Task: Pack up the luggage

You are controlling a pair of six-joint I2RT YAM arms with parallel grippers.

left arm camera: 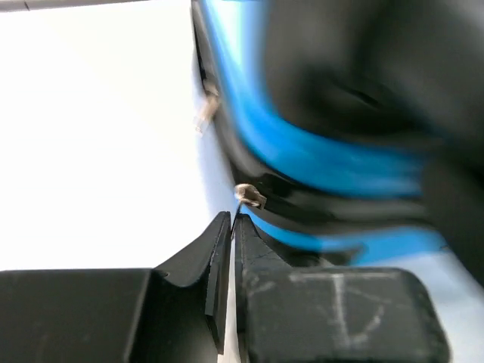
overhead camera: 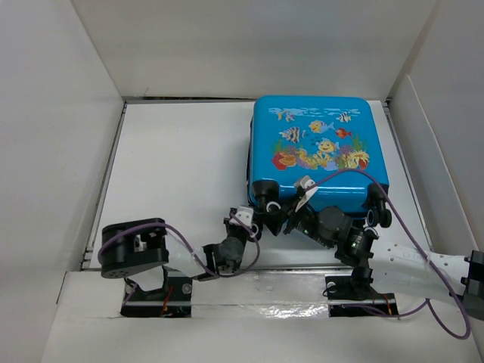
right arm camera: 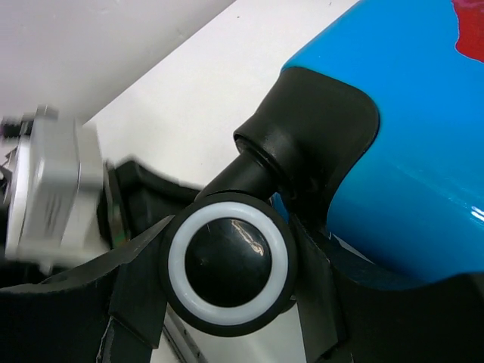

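Note:
The luggage (overhead camera: 318,147) lies flat and closed on the white table, fish print up and wheels toward me. My right gripper (overhead camera: 276,208) is shut on its near-left wheel (right arm camera: 231,265), a black wheel with a white ring, with one finger (right arm camera: 140,280) pressed on each side. My left gripper (overhead camera: 246,218) sits at the case's near-left corner. In the left wrist view the left gripper (left arm camera: 233,218) has its jaws together, pinching the thin tab of a metal zipper pull (left arm camera: 250,197) on the black zip line of the blue shell (left arm camera: 318,159).
The second near wheel (overhead camera: 378,215) sticks out at the case's right corner. Another metal pull (left arm camera: 206,110) shows farther along the zip. White walls (overhead camera: 60,113) box the table in on the left, back and right. The left arm's silver wrist part (right arm camera: 49,197) is close beside the held wheel.

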